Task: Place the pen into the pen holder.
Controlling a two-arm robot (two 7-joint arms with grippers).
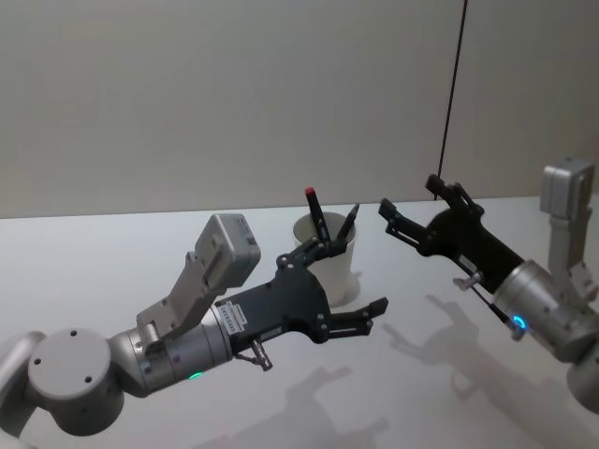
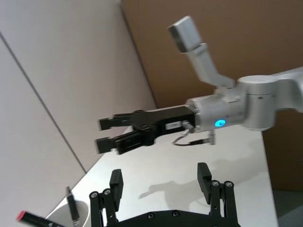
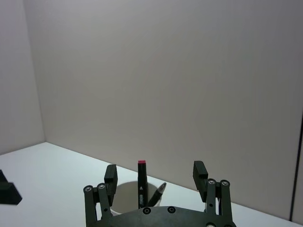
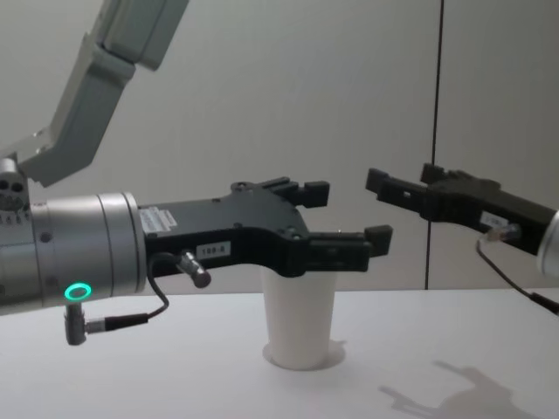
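Left gripper (image 1: 354, 275): arm extended forward, wrist level, fingers spread wide and empty, held just in front of the pen holder (image 4: 300, 323) at rim height. Right gripper (image 1: 408, 195): fingers parted and empty, held right of the pen holder, above its rim, pointing toward it.

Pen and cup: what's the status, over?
Left gripper open, empty, by cup. Right gripper open, empty. Red-capped pen and dark pen standing in cup. Nothing in the way.

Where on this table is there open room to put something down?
The table is bare left of the pen holder, back to the wall, and in front between both arms. Crowded there: left end effector before it, right end effector beside it.
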